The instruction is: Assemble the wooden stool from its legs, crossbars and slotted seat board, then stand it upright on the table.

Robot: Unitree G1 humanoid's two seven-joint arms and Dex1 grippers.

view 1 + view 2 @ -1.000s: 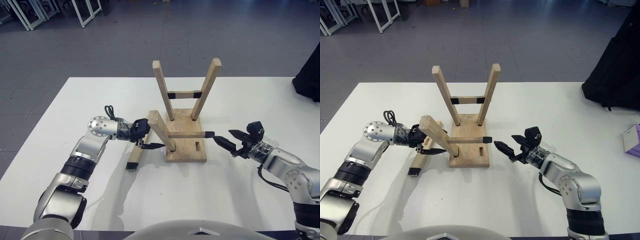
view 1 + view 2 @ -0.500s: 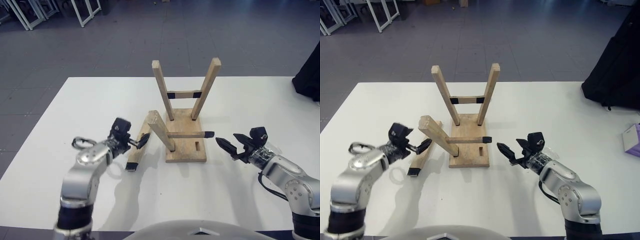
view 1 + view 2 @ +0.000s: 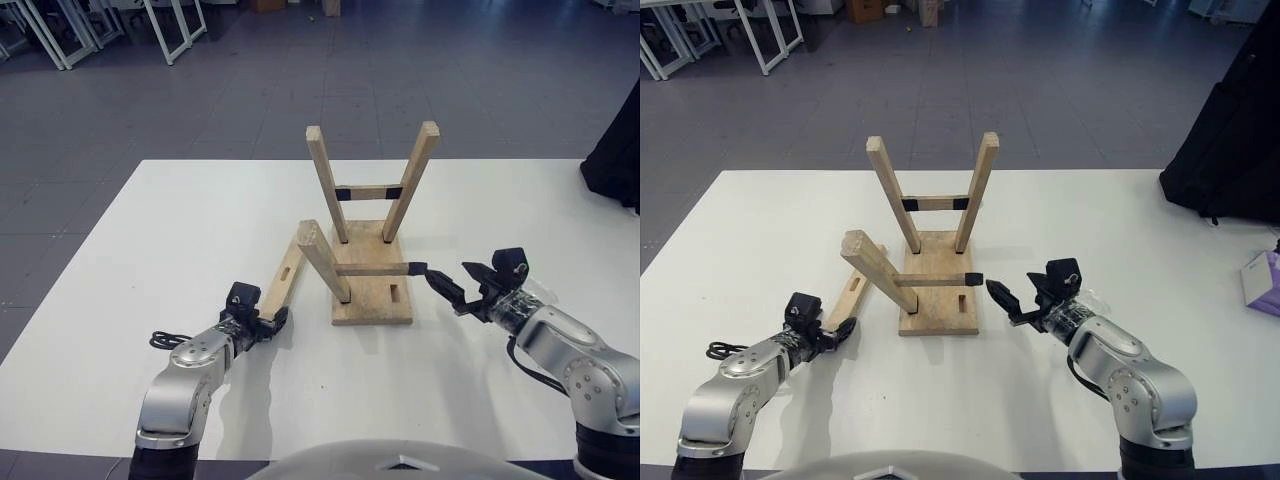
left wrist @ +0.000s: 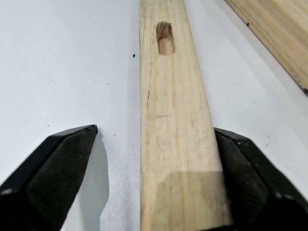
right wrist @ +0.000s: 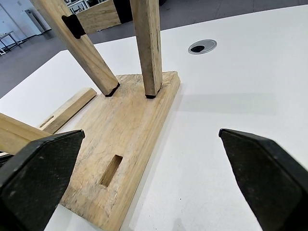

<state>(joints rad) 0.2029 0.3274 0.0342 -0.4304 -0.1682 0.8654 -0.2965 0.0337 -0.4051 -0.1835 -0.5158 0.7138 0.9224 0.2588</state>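
- The seat board [image 3: 371,306] lies flat on the table [image 3: 180,230], underside up, so the legs can drop into its slots.
- The far slots hold two legs [image 3: 322,180] joined by a crossbar [image 3: 368,191].
- A third leg [image 3: 322,260] leans from the near-left slot, and its bar [image 3: 375,268] juts out unsupported.
- The near-right slot [image 3: 397,292] is empty.
- The fourth leg [image 3: 282,282] lies beside the board with its mortise [image 4: 165,38] facing up.
- The left gripper [image 3: 268,321] straddles this leg's near end with its jaws wide, probably to pick it up.
- The right gripper [image 3: 455,283] hovers at the bar's free end, also with its jaws wide.
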